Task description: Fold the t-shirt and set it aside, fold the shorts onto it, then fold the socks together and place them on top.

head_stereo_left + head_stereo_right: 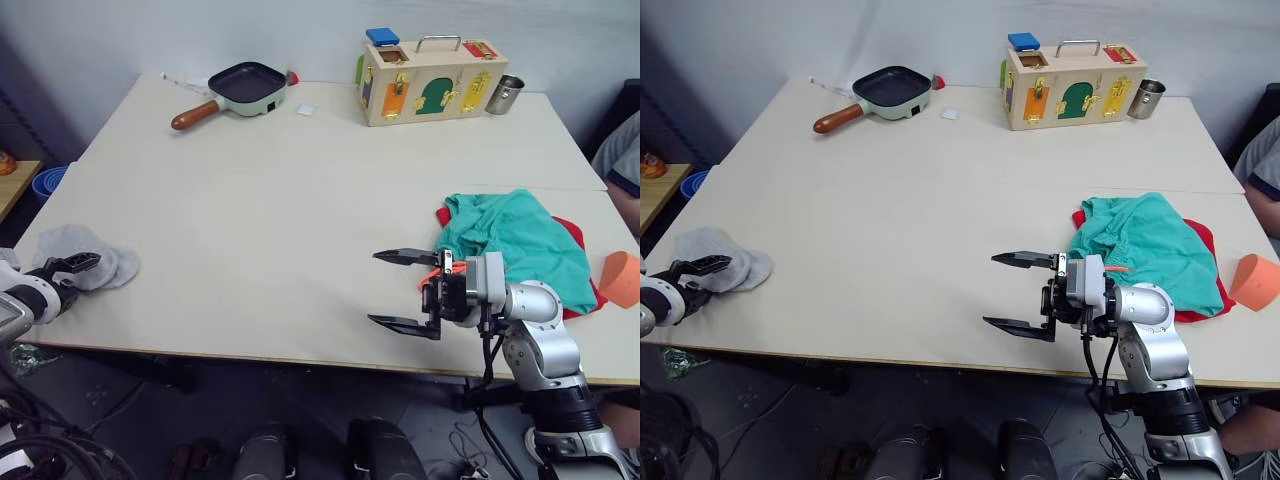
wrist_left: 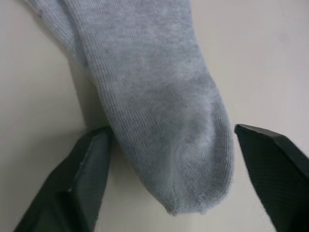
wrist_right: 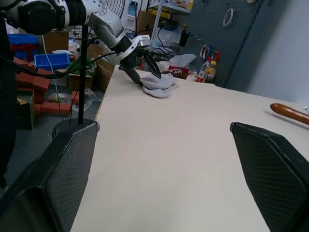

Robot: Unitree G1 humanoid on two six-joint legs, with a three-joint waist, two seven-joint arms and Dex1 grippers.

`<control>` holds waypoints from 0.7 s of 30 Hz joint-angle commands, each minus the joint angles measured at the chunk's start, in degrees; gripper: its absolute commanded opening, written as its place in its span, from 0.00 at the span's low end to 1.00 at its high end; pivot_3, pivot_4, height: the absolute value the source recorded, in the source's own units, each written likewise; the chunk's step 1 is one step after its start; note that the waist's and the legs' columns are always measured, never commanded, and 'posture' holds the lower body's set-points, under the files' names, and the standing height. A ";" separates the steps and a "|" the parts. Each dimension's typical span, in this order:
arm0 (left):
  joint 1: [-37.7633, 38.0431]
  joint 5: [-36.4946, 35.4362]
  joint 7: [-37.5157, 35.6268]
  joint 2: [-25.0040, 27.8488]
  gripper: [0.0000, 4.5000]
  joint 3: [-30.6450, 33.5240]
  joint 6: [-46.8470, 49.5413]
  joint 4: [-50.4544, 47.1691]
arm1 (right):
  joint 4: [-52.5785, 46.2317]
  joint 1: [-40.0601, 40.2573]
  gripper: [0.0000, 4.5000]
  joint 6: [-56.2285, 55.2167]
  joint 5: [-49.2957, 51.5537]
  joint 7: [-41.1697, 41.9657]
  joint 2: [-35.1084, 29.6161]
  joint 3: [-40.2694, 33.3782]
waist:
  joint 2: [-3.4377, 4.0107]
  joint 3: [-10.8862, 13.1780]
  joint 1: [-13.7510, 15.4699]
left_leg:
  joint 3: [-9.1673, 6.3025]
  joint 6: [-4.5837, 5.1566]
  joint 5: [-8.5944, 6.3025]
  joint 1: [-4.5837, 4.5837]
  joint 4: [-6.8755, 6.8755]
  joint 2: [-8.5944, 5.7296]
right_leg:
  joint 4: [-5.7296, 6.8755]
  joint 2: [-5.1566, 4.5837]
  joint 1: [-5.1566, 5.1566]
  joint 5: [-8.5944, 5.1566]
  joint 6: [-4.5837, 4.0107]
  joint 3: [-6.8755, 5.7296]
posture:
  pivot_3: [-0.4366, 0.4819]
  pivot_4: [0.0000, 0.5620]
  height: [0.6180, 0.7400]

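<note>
The light grey socks lie in a small heap at the table's left front edge. My left gripper is open, and its fingers straddle the toe of one sock without closing on it. At the right, the teal shorts lie crumpled on top of the red t-shirt, which shows as thin red edges. My right gripper hangs wide open and empty over bare table just left of the shorts. The right wrist view looks across the table to the left gripper at the socks.
A frying pan, a wooden latch box and a metal cup stand along the far edge. An orange object sits at the right edge, where a person is sitting. A blue bowl lies off the table's left side.
</note>
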 commanded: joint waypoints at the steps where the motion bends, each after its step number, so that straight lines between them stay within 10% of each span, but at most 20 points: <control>1: -2.37 3.26 -2.88 -1.45 0.67 -2.07 1.96 4.24 | -3.01 -0.80 1.00 0.33 0.11 -1.56 -0.23 -0.15 | 0.01 0.00 0.44 | 0.00 0.00 0.00 0.00 0.01 0.00 | 0.00 -0.01 0.00 0.00 0.00 0.00 | 0.48 0.27 1.00; 10: -6.52 10.37 -9.33 -3.20 0.03 -4.13 1.74 6.78 | -4.28 -0.55 1.00 1.02 -0.05 -3.58 -0.38 0.22 | 0.01 0.00 1.42 | -0.02 0.02 -0.01 -0.03 0.02 -0.05 | -0.02 -0.05 0.00 0.01 0.02 0.00 | 0.48 0.27 1.00; 21: -3.41 3.67 -7.18 -15.02 0.00 -1.06 18.13 -18.03 | -5.37 0.87 1.00 2.08 0.26 -4.23 -3.99 -1.87 | -0.02 0.01 1.22 | -0.02 0.05 -0.03 -0.05 0.04 -0.04 | -0.01 -0.04 0.01 0.02 0.03 0.01 | 0.48 0.27 1.00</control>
